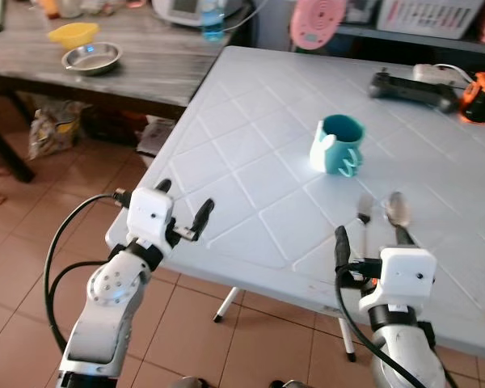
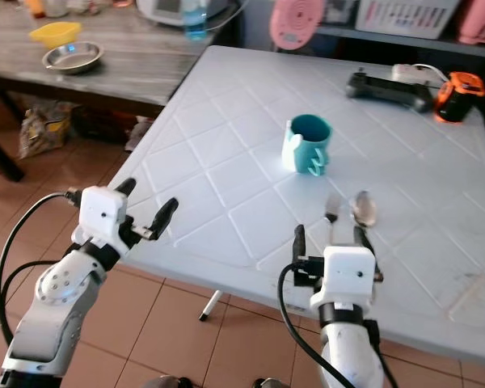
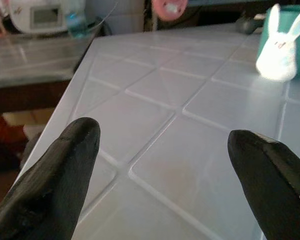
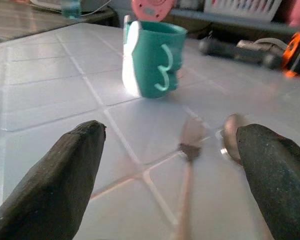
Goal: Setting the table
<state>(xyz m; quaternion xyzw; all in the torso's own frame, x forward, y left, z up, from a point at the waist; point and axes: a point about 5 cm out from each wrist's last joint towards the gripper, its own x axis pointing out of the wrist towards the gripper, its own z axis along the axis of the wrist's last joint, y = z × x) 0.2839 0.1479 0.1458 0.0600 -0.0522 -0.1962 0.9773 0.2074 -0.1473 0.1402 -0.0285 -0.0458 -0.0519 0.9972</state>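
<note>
On the white table [image 1: 250,162] — its top moulded in a diamond grid — a teal cup [image 1: 338,145] is set near the middle, upright, with a white rabbit figure on its side. Just nearer the robot, a fork [image 1: 364,212] and spoon [image 1: 398,212] are laid side by side. The right gripper [image 1: 370,239] is held over their handles, fingers spread and holding nothing; the left gripper [image 1: 183,212] is parted too, at the table's near-left edge.
</note>
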